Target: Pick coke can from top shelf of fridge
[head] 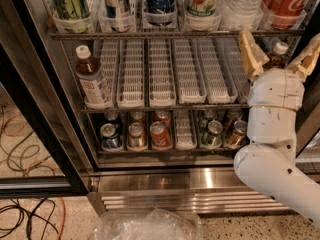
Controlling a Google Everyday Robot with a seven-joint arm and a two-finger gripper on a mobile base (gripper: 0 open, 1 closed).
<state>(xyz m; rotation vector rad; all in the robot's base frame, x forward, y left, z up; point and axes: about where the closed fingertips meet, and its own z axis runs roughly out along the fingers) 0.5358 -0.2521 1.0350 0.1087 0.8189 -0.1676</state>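
Observation:
The coke can (289,1), red with white script, stands in the rightmost lane of the top shelf (150,34), behind a clear plastic lane front; its upper part is cut off by the frame edge. My gripper (278,53) is open just below that shelf's front rail, at the right side of the fridge (190,183). Its tan fingers (250,54) point upward and spread wide, with nothing held. A white-capped brown bottle (276,54) shows between them, behind the gripper. The white arm rises from the lower right.
Other cans and a water bottle (240,4) fill the top shelf's lanes. The middle rack holds white slotted trays and a brown bottle (93,79) at left. Several cans stand on the lower rack (160,134). Cables (25,209) and a plastic bag (145,226) lie on the floor.

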